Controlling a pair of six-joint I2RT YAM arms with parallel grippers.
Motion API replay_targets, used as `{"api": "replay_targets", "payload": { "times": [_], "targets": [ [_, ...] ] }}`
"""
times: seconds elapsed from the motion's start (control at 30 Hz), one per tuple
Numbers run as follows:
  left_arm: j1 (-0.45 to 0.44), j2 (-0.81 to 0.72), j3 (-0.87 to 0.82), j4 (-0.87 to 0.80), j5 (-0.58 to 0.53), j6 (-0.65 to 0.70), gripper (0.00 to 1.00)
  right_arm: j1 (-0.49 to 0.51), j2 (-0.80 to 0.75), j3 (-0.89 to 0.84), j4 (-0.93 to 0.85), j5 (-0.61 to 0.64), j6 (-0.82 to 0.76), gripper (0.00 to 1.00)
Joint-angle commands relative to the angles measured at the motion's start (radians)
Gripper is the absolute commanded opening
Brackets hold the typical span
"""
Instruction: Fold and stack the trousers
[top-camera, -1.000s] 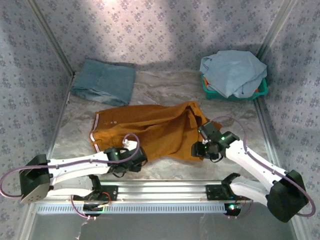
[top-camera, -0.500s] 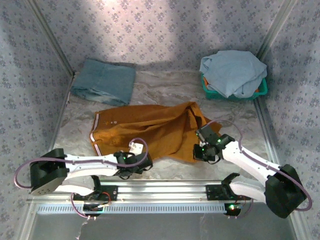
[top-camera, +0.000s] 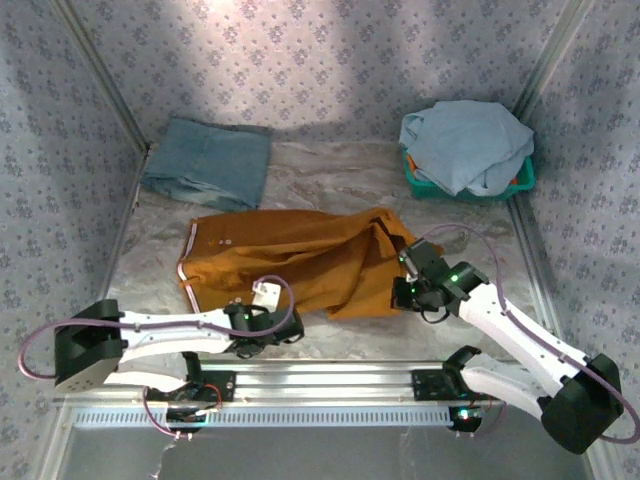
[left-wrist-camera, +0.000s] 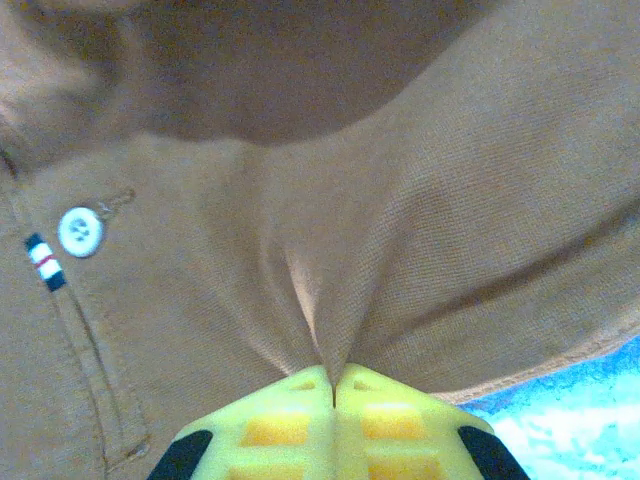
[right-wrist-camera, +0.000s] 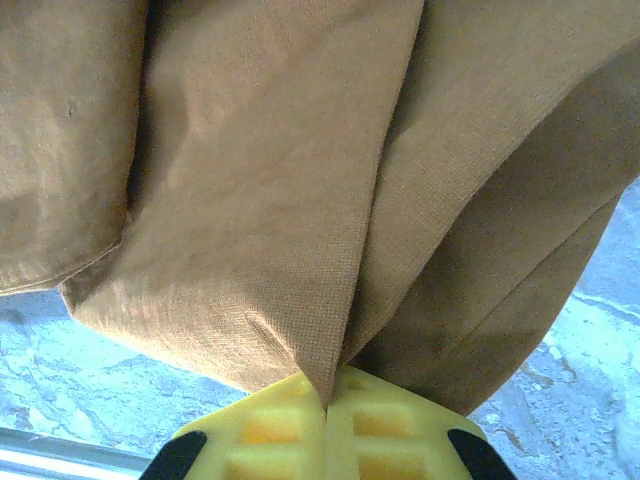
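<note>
Near the desk's front edge, left claw and right claw each pinched tight on the trousers.

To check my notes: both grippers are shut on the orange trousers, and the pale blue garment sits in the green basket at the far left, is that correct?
Not quite: the top external view shows the green basket and pale blue garment at the far right. The left gripper and right gripper are shut on the trousers.
</note>
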Motion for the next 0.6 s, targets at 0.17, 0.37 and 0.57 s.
{"api": "replay_targets", "payload": {
  "times": [0.17, 0.37, 0.57],
  "targets": [
    [0.001, -0.315, 0.361, -0.534, -0.292, 0.043, 0.00, 0.009, -0.100, 0.282, -0.313, 0.328, -0.024, 0.00],
    [-0.001, -0.379, 0.600, -0.577, -0.364, 0.224, 0.00, 0.006, -0.158, 0.497, -0.369, 0.545, -0.112, 0.00],
    [-0.020, -0.366, 0.784, -0.512, -0.467, 0.406, 0.00, 0.007, -0.183, 0.656, -0.308, 0.628, -0.211, 0.00]
  ]
}}
